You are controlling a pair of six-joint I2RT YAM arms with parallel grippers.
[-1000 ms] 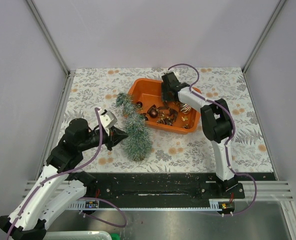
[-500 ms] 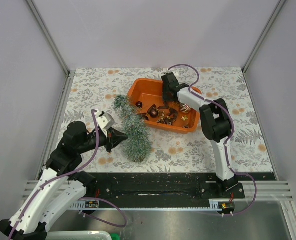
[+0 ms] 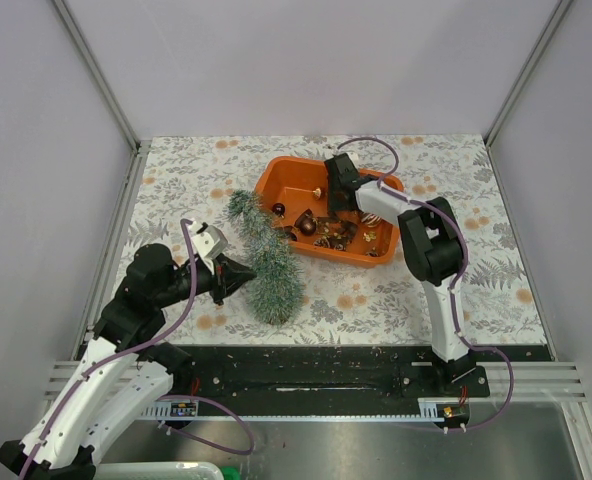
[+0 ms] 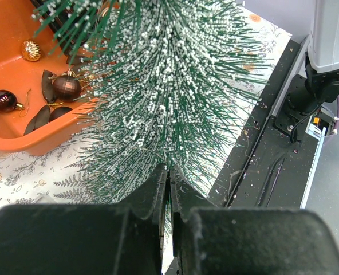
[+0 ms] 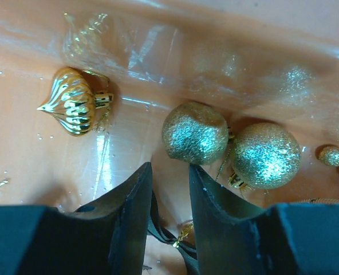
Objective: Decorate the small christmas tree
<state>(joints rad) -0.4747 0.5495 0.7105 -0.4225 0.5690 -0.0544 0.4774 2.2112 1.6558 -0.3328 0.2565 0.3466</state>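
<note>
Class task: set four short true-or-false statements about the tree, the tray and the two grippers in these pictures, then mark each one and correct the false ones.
1. The small christmas tree lies on its side on the table, outside the orange tray. True.
2. Baubles already hang on the tree. False: none shows on it; the baubles lie in the tray.
3. The right gripper is down in the tray, jaws apart. True.
4. The left gripper is wide open. False: it is shut on the tree's needles.
</note>
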